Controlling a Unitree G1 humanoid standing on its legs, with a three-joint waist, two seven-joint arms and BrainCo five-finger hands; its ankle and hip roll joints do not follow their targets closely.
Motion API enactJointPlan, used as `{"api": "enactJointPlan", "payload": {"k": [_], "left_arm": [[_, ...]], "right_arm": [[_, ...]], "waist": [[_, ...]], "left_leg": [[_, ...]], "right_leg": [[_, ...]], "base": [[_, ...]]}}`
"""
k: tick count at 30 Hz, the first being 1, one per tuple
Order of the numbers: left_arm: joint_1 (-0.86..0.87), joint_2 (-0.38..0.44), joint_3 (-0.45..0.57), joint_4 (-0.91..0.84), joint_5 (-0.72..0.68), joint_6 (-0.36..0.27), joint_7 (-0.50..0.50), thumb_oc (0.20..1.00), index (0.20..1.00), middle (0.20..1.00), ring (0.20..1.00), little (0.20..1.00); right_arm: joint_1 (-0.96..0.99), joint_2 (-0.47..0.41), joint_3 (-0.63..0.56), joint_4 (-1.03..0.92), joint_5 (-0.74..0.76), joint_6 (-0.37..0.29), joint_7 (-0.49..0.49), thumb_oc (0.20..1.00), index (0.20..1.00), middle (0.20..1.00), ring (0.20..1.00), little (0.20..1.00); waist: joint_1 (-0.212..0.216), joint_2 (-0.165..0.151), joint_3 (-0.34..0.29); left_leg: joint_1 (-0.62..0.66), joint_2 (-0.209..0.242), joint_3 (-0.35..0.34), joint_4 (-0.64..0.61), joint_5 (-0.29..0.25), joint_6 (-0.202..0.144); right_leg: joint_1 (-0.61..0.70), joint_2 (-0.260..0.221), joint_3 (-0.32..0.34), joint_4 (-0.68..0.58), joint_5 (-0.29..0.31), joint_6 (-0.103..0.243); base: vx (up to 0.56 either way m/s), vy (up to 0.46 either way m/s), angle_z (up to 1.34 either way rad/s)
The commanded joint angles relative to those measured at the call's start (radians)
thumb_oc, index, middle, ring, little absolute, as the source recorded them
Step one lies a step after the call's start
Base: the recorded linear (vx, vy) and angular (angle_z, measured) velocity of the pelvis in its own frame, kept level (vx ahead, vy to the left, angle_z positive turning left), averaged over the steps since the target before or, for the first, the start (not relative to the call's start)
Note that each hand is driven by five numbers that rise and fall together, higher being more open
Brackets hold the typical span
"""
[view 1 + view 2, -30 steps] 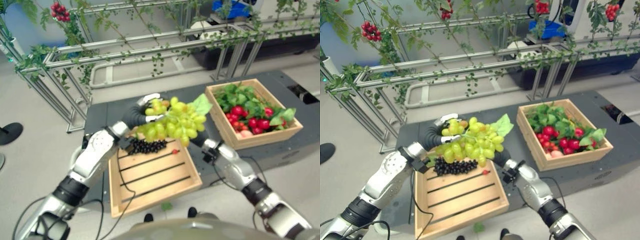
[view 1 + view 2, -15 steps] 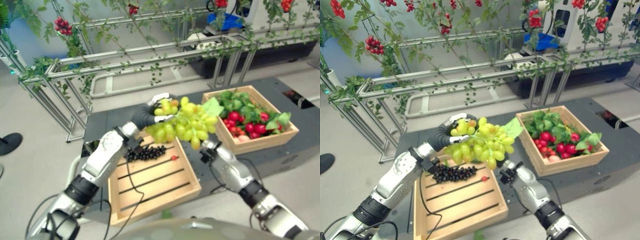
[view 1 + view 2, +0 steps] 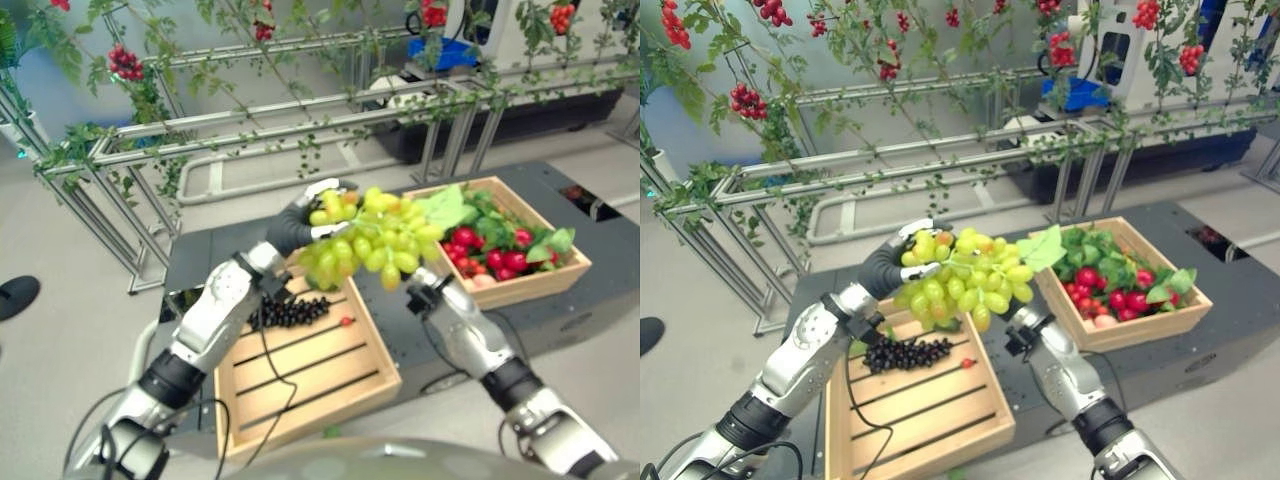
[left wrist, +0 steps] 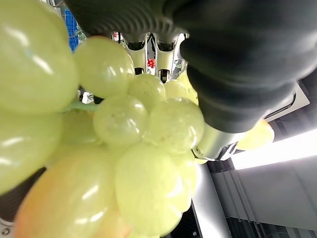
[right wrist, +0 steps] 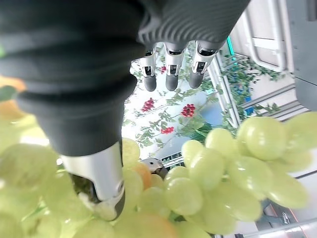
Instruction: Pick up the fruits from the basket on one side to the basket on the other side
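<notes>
A big bunch of green grapes (image 3: 375, 245) with a leaf hangs in the air between the two wooden baskets, its leaf end over the right basket's far-left corner. My left hand (image 3: 290, 225) is shut on the bunch's left end, fingers curled over the top. My right hand (image 5: 171, 69) is under the bunch with straight fingers, and the grapes rest against it; from the head its wrist (image 3: 425, 295) shows below the fruit. The left basket (image 3: 300, 400) holds a bunch of black grapes (image 3: 290, 312) and a small red fruit (image 3: 346, 321). The right basket (image 3: 530, 285) is full of red fruits and green leaves.
Both baskets stand on a dark table (image 3: 190, 250). Behind it run metal rail frames (image 3: 250, 110) hung with vines and red berry clusters (image 3: 125, 62). A round dark stand base is on the floor at the far left.
Both hands have carried the green grapes up and to the right, from over the left basket's far edge toward the right basket. The camera has also tilted upward.
</notes>
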Motion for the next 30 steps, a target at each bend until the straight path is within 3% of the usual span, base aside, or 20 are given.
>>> {"api": "enactJointPlan", "payload": {"k": [1, 30], "left_arm": [[-0.117, -0.009, 0.030, 0.008, -0.048, -0.088, 0.016, 0.200, 0.200, 0.200, 0.200, 0.200], [-0.039, -0.022, 0.124, 0.050, -0.038, -0.103, 0.038, 0.200, 0.200, 0.200, 0.200, 0.200]], "right_arm": [[-0.058, 0.042, -0.064, -0.092, 0.081, -0.087, -0.010, 1.000, 1.000, 1.000, 1.000, 1.000], [0.017, 0.033, -0.176, -0.136, 0.099, -0.124, -0.023, 1.000, 1.000, 1.000, 1.000, 1.000]], "waist": [[-0.021, -0.064, -0.045], [-0.026, -0.068, -0.054]], "left_leg": [[0.031, -0.099, 0.023, 0.057, -0.126, 0.078], [0.043, -0.094, 0.029, 0.043, -0.129, 0.080]], "right_leg": [[0.131, -0.002, -0.006, -0.107, -0.005, 0.074], [0.131, -0.002, 0.001, -0.110, -0.003, 0.078]], "base": [[0.00, 0.000, 0.00], [0.00, 0.001, -0.01]]}}
